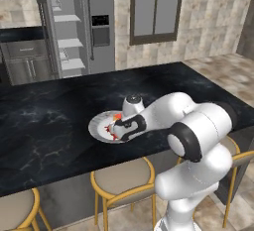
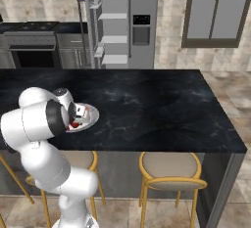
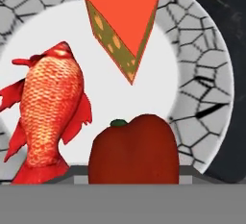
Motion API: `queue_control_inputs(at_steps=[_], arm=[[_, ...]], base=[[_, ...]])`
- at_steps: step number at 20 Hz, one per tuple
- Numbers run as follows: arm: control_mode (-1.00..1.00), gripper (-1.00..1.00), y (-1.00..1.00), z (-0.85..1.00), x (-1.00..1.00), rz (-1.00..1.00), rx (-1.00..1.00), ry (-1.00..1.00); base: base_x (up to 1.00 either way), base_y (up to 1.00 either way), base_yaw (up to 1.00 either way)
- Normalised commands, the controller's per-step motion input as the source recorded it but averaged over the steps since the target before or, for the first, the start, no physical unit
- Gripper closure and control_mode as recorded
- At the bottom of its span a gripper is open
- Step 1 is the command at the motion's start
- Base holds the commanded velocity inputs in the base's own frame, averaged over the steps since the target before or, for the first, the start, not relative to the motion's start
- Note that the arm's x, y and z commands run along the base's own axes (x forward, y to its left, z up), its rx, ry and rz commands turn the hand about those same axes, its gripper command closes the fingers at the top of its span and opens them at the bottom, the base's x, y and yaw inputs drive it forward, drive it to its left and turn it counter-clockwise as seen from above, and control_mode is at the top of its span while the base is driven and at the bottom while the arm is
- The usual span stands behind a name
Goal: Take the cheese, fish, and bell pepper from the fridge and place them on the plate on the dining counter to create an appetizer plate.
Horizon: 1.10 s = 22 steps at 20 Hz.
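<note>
The white-grey plate [image 3: 202,88] lies on the black dining counter [image 1: 44,126] near its front edge. On the plate rest the cheese [image 3: 125,21], an orange wedge with an olive-green side, and the scaly red-orange fish [image 3: 48,107]. My gripper [image 1: 115,128] hangs low over the plate [image 1: 96,126] and is shut on the dark-red bell pepper [image 3: 134,151], which sits between the fingers just above the plate's surface, beside the fish's tail. The pepper hides the gap between the fingertips. From the right base camera my arm covers much of the plate [image 2: 90,115].
The grey fridge [image 1: 74,27] stands behind the counter with one door open and pale shelves showing. Gold-legged stools [image 1: 121,178] line the counter's near side below my arm. A stove [image 2: 34,46] sits at the back left. Bare black top stretches to the right of the plate.
</note>
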Motion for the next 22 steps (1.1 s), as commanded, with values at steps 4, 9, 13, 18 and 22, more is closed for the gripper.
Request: queue_control_inputs(at_steps=[4, 9, 13, 18, 22], arm=[[-1.00, -1.00, 0.12, -0.14, 0.04, 0.00, 0.00, 0.00], [-1.00, -1.00, 0.09, -0.05, 0.00, 0.00, 0.00, 0.00], [-1.00, -1.00, 0.00, 0.00, 0.00, 0.00, 0.00, 0.00], [-1.00, -1.00, 0.00, 0.00, 0.00, 0.00, 0.00, 0.00], [-1.00, -1.00, 0.00, 0.18, 0.00, -0.01, 0.00, -0.04]], base=[[0.00, 0.00, 0.00], [0.00, 0.00, 0.00], [0.00, 0.00, 0.00], [0.00, 0.00, 0.00], [0.00, 0.00, 0.00]])
